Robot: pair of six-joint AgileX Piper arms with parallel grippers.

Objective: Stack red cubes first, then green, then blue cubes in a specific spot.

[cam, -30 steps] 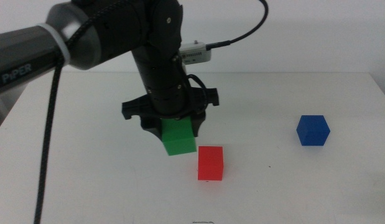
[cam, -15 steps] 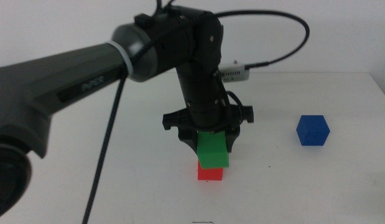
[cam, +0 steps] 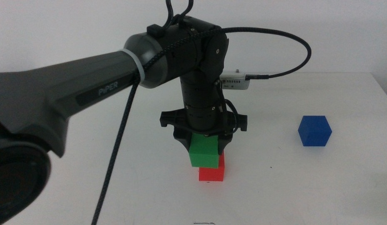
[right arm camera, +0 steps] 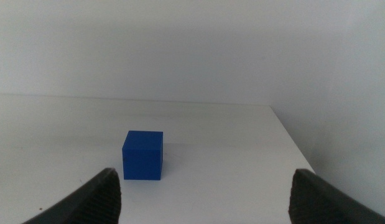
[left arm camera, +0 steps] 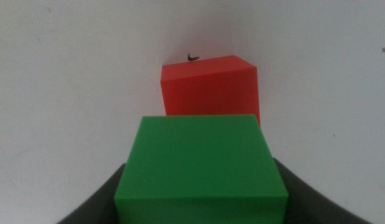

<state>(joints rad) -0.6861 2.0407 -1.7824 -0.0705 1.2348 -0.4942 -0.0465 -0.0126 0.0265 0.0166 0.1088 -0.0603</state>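
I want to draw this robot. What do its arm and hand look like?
The left arm is dark grey and round, with a pale ring, grey lettering and black cables looping along it. Its hand is black; the right hand shows only two dark, rounded jaws.

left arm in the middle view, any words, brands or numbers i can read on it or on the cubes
"PiPER": pale lettering on the grey link of the left arm.
No print on the green cube, red cube or blue cube; all faces plain.
White module behind the arm: no print can be made out.
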